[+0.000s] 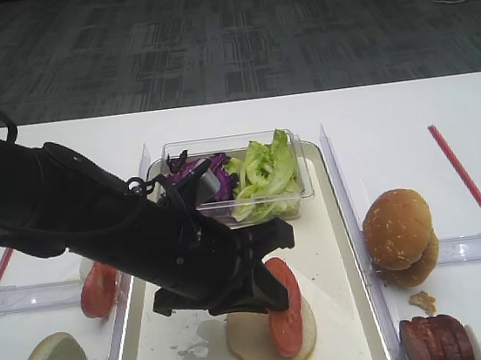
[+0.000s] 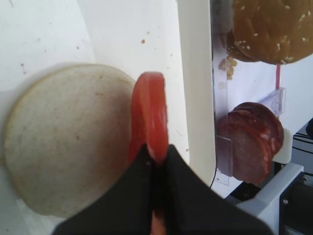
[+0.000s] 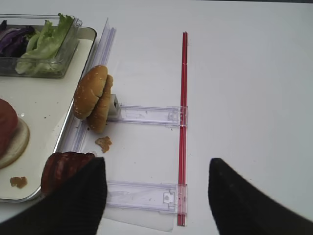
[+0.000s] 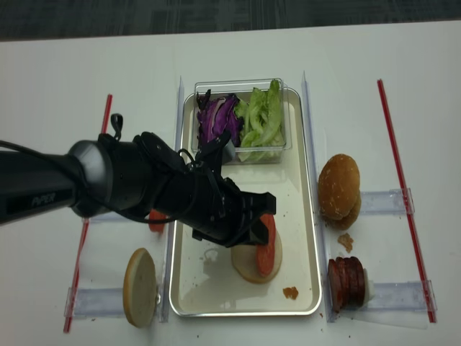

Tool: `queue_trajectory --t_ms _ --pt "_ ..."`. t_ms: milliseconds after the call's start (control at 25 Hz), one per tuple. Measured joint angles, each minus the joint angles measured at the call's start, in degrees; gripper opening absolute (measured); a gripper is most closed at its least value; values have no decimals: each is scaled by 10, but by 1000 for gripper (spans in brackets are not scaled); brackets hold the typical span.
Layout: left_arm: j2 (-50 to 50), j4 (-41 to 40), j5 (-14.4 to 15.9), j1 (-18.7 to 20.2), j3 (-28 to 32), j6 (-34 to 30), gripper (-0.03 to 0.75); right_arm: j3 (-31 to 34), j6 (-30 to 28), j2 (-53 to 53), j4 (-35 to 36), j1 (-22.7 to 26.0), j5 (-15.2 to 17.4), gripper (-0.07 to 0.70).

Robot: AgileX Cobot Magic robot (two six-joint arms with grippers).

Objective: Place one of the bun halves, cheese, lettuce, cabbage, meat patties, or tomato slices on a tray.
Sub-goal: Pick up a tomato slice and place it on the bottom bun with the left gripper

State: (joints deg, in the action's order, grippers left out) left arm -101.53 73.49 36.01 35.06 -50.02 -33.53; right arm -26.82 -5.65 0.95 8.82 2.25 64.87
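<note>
"PIPER" on left arm (image 4: 43, 198); left gripper (image 2: 155, 159) pinching tomato slice (image 2: 149, 115)

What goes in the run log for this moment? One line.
left gripper: shut on tomato slice | slice on edge over bun half | tray | right gripper: open, idle

Open tray (image 4: 299, 216) surface along the right rim and near the front — room to pass. Blocked at the far end by the clear box (image 4: 241, 90) holding cabbage (image 4: 215, 119) and lettuce (image 4: 263, 122). Mid-tray taken up by a bun half (image 4: 248, 265) and the left arm (image 4: 144, 187) — reaching across.
</note>
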Motion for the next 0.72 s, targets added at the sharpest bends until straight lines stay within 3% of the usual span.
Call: queue_trajectory --t_ms 320,720 --pt "0 -2 0 0 0 1 6 0 0 0 0 0 0 468" --pt "0 -3 1 0 0 1 91 0 0 0 0 0 0 468"
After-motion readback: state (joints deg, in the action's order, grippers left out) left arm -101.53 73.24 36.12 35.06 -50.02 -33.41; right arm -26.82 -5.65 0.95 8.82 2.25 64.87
